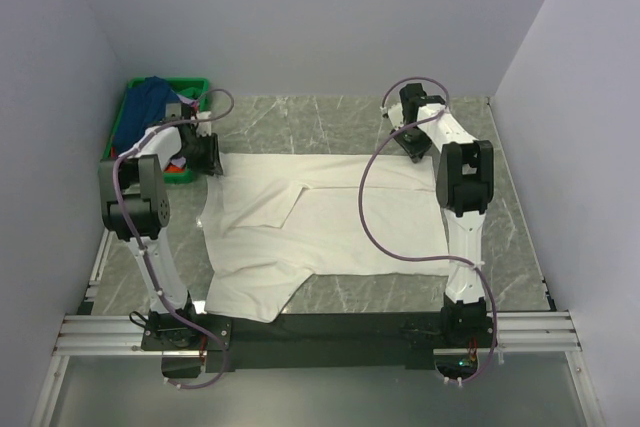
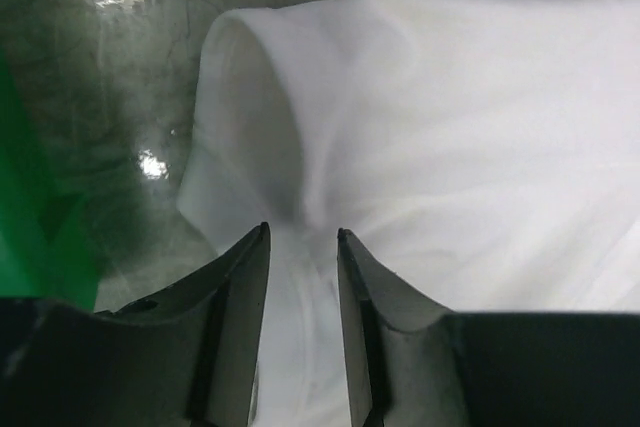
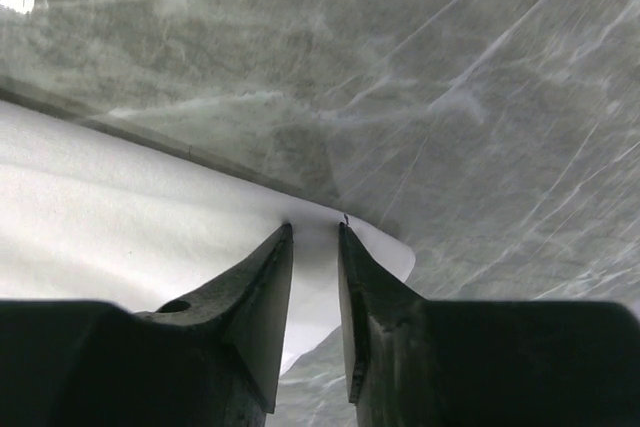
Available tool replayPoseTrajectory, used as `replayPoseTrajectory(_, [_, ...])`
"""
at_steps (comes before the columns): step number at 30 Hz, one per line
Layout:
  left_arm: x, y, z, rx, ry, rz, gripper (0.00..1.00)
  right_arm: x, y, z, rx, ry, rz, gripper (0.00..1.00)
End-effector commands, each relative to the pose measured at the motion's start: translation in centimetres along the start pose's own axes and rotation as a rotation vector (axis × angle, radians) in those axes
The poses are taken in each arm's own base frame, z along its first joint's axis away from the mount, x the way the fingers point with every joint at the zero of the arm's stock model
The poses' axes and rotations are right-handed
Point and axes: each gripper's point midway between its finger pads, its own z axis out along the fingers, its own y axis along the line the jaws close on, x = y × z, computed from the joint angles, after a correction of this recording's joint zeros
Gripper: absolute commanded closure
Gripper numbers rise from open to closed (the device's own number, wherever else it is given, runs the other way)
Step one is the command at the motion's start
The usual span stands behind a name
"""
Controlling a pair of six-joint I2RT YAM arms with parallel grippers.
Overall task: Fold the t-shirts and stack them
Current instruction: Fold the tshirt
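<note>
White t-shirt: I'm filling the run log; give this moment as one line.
white t-shirt: spread on table | left hand: open, over far-left edge | right hand: open, over far-right corner

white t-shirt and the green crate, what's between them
Bare marble table, shown in the left wrist view between white t-shirt and green crate.

- i see the spread t-shirt lying flat on the table, at its middle.
- the crate sits behind it at far left, heaped shirts inside.

The gripper stands with jaws slightly parted over a bunched fold of the white t-shirt.
</note>
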Motion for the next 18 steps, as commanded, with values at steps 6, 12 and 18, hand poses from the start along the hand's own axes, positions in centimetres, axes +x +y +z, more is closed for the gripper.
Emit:
replayPoseTrajectory(6, [-5.4,-1.7,-8.8,-0.026,-0.256,0.186,0.62,-1.0,-1.6,-7.2,0.016,-0.135,0.058,0.61])
replayPoseTrajectory(12, [-3.4,-3.3,-7.1,0.01,-0.168,0.247,0.71,0.8,-0.2,-7.1,-0.035,-0.079,0.045,0.62])
replayPoseTrajectory(18, [-0.7,-5.0,-4.5,0.009,-0.071,0.272,0.83,3.2,2.5,-5.1,-0.117,0.035,0.02,0.75])
